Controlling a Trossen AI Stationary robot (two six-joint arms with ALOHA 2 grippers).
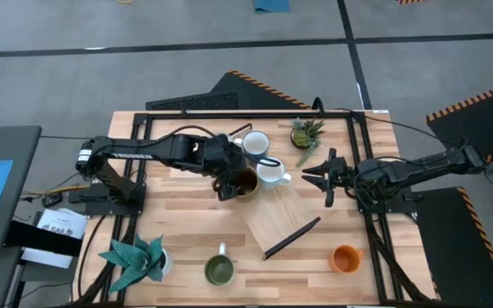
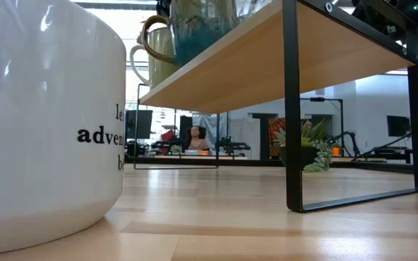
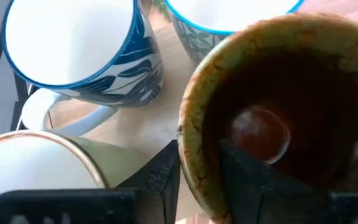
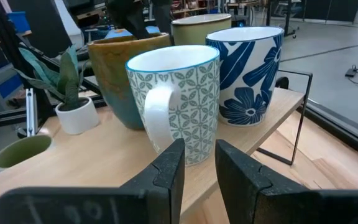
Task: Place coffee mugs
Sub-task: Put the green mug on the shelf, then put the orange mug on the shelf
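The dark brown mug (image 1: 245, 181) stands on the raised wooden shelf (image 1: 187, 184), and my left gripper (image 1: 228, 184) is opening at its rim. Beside it on the shelf stand a white mug with blue flowers (image 4: 247, 68), a white mug with a leaf pattern (image 4: 179, 93) and a cream mug (image 4: 197, 28). The green mug (image 1: 219, 270) and the orange mug (image 1: 346, 257) rest on the table near its near edge. My right gripper (image 4: 199, 152) hovers open just right of the leaf-pattern mug, touching nothing. My left gripper is letting go of the dark brown mug's rim (image 3: 194, 174), one finger (image 3: 247, 174) inside the cup and one (image 3: 163, 174) outside against the wall. The fingers come from above, slanting in from the table's left. The mug stands upright, its base on the shelf (image 4: 110, 149).
A small pot with a spiky green plant (image 1: 306, 133) stands on the table to the right of the shelf. A teal folded-paper plant (image 1: 135, 261) sits near the left front corner. The raised wooden shelf (image 1: 272, 218) with a black bar (image 1: 291, 238) stands mid-table. A white lettered vessel (image 2: 42, 123) fills the low view's left.
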